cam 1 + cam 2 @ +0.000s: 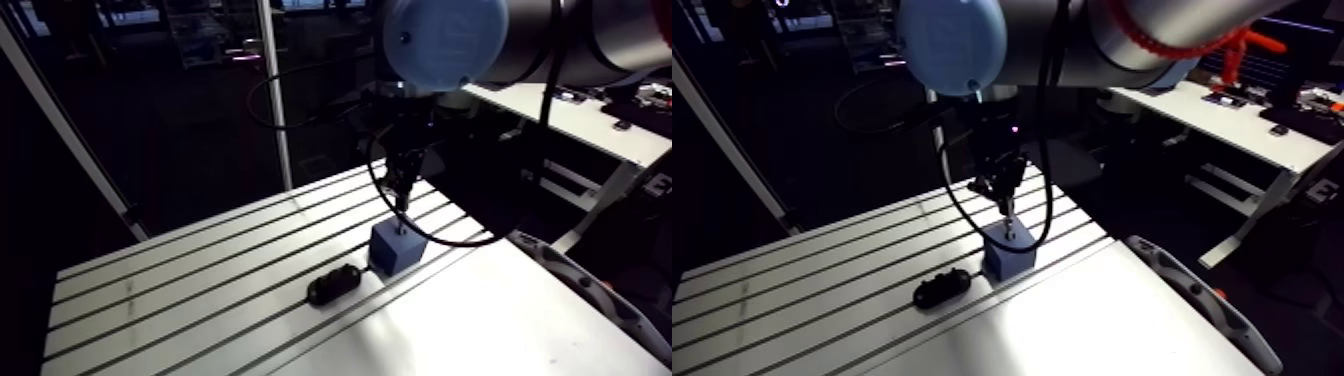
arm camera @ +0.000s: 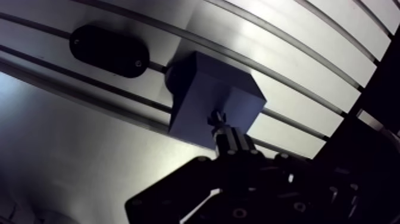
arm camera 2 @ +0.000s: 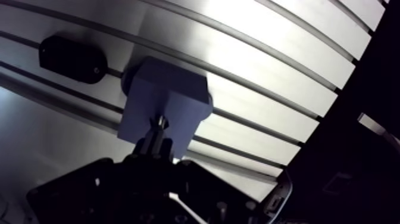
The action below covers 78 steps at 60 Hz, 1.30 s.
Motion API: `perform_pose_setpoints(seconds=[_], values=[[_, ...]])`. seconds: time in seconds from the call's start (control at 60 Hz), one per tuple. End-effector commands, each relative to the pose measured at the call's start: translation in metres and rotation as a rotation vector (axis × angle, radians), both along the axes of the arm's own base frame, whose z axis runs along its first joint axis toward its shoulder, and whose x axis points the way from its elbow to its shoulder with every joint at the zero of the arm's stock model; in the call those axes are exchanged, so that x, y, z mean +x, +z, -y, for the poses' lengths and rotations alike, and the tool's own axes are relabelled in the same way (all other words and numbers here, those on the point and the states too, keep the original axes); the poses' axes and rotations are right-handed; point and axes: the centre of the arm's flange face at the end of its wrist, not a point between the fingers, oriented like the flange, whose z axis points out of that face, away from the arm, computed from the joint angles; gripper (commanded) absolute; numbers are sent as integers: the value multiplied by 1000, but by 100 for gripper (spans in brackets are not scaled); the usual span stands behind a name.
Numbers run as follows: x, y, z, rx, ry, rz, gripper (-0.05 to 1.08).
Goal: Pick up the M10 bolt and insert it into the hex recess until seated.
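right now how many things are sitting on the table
2. A blue block stands under the gripper; a black oval piece lies beside it. The bolt is in the gripper, not counted. More may lie hidden.

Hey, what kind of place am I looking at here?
Probably a robotics lab bench: a slotted aluminium table with a blue block standing on it, and a robot arm whose end effector holds a bolt over the block.
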Motion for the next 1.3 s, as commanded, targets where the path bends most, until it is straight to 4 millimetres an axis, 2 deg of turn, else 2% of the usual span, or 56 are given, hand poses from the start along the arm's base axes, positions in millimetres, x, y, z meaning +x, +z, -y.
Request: perform_pose_setpoints(seconds=[0.017,0.933,1.3], values=[[1,-4,0,-2,1,6,108],[6,-13,3,-9,2,24,108],[5,-10,2,0,4,9,108]])
